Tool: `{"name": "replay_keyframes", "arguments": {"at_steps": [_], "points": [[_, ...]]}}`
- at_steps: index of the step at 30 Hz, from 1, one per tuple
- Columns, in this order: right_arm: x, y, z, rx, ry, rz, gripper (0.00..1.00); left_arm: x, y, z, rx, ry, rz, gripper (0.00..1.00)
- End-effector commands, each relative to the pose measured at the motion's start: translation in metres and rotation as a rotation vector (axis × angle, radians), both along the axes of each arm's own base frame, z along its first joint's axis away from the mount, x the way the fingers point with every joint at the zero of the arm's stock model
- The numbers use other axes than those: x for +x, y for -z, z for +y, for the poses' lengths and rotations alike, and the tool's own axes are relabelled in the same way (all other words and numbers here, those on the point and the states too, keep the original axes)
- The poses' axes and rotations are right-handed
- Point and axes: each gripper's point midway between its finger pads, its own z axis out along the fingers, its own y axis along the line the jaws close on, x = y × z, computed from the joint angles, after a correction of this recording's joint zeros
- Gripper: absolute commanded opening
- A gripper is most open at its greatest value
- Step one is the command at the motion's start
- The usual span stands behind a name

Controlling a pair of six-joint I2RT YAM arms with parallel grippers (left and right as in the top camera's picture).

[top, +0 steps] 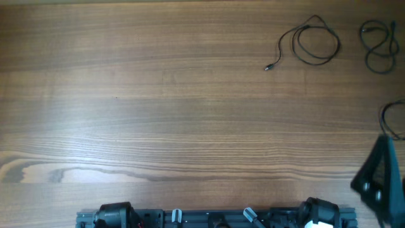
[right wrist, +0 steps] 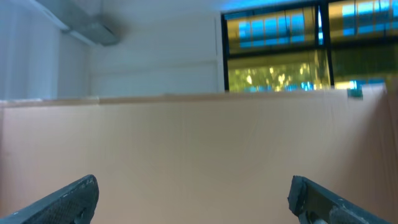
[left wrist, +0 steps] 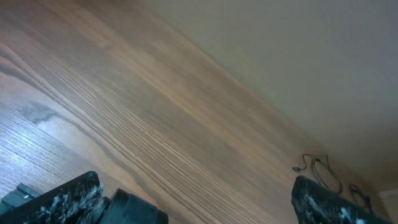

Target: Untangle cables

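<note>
The cables [top: 280,49] are laid apart from one another on the table [top: 158,114], as seen from overhead. A looped cable [top: 316,63] is found at about 1 o'clock, its plug trailing toward 8 o'clock. A second cable [top: 378,50] is bunched at 2 o'clock, and a third cable [top: 383,117] is cut off by the edge at 3 o'clock. The left gripper [left wrist: 196,183] is spread wide, with nothing held. The right gripper [right wrist: 194,185] is likewise spread wide and empty.
</note>
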Motion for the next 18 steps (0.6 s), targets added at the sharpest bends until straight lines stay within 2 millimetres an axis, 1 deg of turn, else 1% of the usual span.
{"name": "replay_keyframes", "arguments": {"at_steps": [1, 3, 4, 5, 6, 7, 10, 14, 16, 17, 18], "points": [[-0.042, -0.008, 0.014, -0.022, -0.016, -0.094, 1.0, -0.001, -0.004, 0.0, 0.004, -0.004, -0.027, 1.0], [-0.054, -0.008, 0.017, -0.03, -0.016, -0.12, 1.0, 0.019, -0.028, 0.003, 0.018, -0.013, -0.128, 1.0], [-0.061, -0.008, 0.019, -0.034, -0.016, -0.133, 1.0, 0.03, -0.032, 0.004, 0.019, -0.013, -0.149, 1.0], [-0.067, -0.008, 0.021, -0.038, -0.015, -0.146, 1.0, 0.044, -0.031, 0.005, 0.019, -0.01, -0.156, 1.0], [-0.074, -0.008, 0.023, -0.059, -0.003, -0.164, 1.0, 0.06, -0.028, 0.006, 0.019, -0.011, -0.154, 1.0], [-0.078, -0.008, 0.024, -0.074, 0.007, -0.175, 1.0, 0.071, -0.026, 0.007, 0.019, -0.01, -0.158, 1.0], [-0.094, -0.006, 0.029, -0.124, 0.039, -0.215, 1.0, 0.117, -0.017, 0.01, 0.02, -0.004, -0.195, 1.0], [-0.109, -0.005, 0.033, -0.133, 0.041, -0.249, 1.0, 0.165, -0.003, 0.014, 0.026, -0.003, -0.263, 1.0], [-0.113, -0.005, 0.035, -0.133, 0.039, -0.257, 1.0, 0.189, 0.015, 0.016, 0.027, -0.003, -0.28, 1.0], [-0.113, -0.005, 0.035, -0.132, 0.037, -0.256, 1.0, 0.198, 0.025, 0.017, 0.028, -0.003, -0.283, 1.0], [-0.113, -0.005, 0.035, -0.132, 0.037, -0.256, 1.0, 0.21, 0.039, 0.018, 0.028, -0.003, -0.287, 1.0]]}}
